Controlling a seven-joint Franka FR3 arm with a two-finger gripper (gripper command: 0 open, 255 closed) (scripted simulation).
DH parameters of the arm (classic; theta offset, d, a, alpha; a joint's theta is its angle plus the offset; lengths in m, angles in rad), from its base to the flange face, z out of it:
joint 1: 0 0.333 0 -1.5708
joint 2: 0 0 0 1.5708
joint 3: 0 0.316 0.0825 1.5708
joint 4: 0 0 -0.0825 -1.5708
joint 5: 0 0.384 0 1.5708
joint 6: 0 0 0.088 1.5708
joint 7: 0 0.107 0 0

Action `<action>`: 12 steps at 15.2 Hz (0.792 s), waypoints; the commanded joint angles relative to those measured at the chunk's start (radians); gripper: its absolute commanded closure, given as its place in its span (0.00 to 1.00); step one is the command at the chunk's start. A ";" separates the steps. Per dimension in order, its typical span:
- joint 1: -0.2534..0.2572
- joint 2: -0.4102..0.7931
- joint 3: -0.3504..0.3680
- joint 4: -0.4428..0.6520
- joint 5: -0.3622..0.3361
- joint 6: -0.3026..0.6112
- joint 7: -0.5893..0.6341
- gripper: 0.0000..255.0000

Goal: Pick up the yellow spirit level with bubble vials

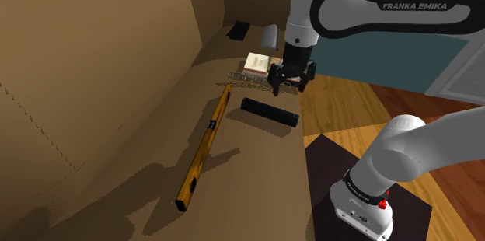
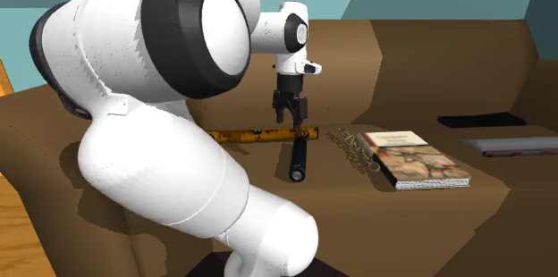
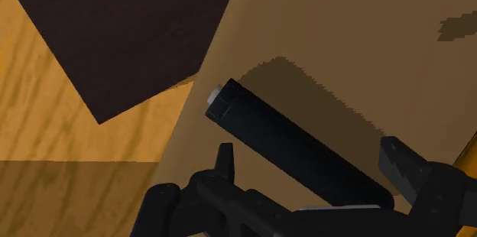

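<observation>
your gripper (image 1: 291,78) is spread wide, gripping nothing; it hovers over the black cylinder (image 1: 270,112); the yellow spirit level (image 1: 204,148) lies flat on the brown couch seat (image 1: 249,165), beside the cylinder, away from the seat's front edge; book (image 1: 258,63) near the gripper; bare seat along both sides of the level

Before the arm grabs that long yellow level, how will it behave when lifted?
The spirit level looks long, thin and straight, so probably rigid. Gripped near one end it would likely tilt; its middle seems safer. Lying flat on the brown surface, it shouldn't roll.
</observation>
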 commanded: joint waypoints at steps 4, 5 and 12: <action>-0.008 0.116 0.119 0.036 0.054 0.091 0.219 0.00; -0.011 0.146 0.142 0.051 0.059 0.108 0.263 0.00; -0.045 0.398 0.295 0.197 0.029 0.222 0.582 0.00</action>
